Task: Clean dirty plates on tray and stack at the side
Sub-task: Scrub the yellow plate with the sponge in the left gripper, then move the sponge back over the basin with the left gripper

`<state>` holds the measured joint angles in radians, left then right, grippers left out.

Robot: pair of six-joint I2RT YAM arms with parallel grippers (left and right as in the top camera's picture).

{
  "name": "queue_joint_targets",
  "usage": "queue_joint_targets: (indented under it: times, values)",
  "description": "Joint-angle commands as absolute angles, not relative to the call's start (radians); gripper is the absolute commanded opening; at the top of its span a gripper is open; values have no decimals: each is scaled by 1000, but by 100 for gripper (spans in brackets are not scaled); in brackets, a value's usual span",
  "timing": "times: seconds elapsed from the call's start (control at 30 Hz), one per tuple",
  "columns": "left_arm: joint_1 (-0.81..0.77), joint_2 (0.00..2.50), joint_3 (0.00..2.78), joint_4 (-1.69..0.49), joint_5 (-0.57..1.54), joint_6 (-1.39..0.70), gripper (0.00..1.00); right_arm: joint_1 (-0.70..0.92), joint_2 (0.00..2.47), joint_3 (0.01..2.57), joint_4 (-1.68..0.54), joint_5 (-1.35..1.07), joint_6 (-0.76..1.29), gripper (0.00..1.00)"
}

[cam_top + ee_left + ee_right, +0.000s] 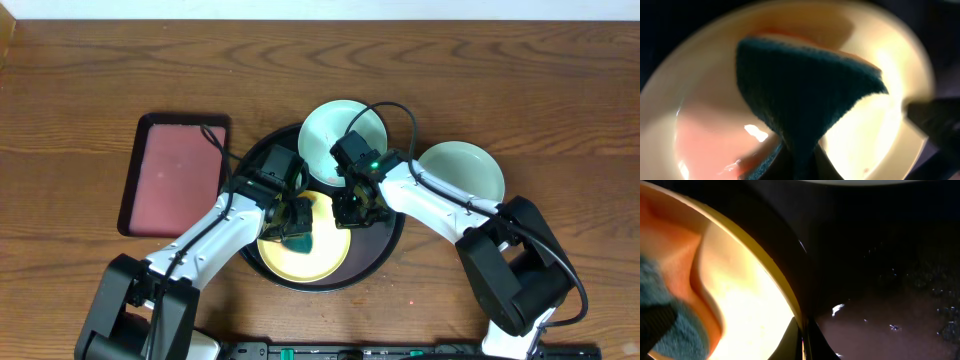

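The pale yellow plate (318, 250) lies on the round black tray (385, 248). My left gripper (297, 228) is shut on a dark green sponge (300, 241) that rests on the plate; the sponge (800, 100) fills the left wrist view over the yellow plate (880, 130). My right gripper (350, 215) is shut on the yellow plate's rim (785, 290), one finger inside and one outside. A mint-green plate (330, 125) sits at the tray's back edge. A second mint-green plate (465, 170) lies on the wood tabletop right of the tray.
A rectangular red tray (175, 172) lies on the table left of the black tray. The black tray floor (880, 280) fills the right half of the right wrist view.
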<state>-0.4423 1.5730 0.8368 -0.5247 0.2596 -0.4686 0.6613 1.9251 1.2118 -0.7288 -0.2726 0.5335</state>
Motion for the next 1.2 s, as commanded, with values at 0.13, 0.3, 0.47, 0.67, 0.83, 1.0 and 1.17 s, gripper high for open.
queue_joint_targets:
  times: [0.13,0.3,0.47,0.67,0.83,1.0,1.17]
  values:
    - [-443,1588,829,-627,-188,-741,8,656,1927,1231,-725,-266,545,1]
    - [-445,1588,829,-676,-52,-707,7,656,1927,1231,-726,-266,545,1]
    - [-441,1585,851,-630,243,-465,7,656,1927,1231,-727,-266,545,1]
    - [-371,1559,989,-717,186,-438,7,653,1927,1231,-738,-266,545,1]
    - [-257,1529,1103,-768,91,-437,7,651,1927,1231,-741,-266,545,1]
    - [-139,1509,1166,-774,41,-400,7,651,1926,1232,-733,-300,501,1]
    - [-23,1507,1168,-783,-9,-393,8,652,1927,1234,-737,-304,492,1]
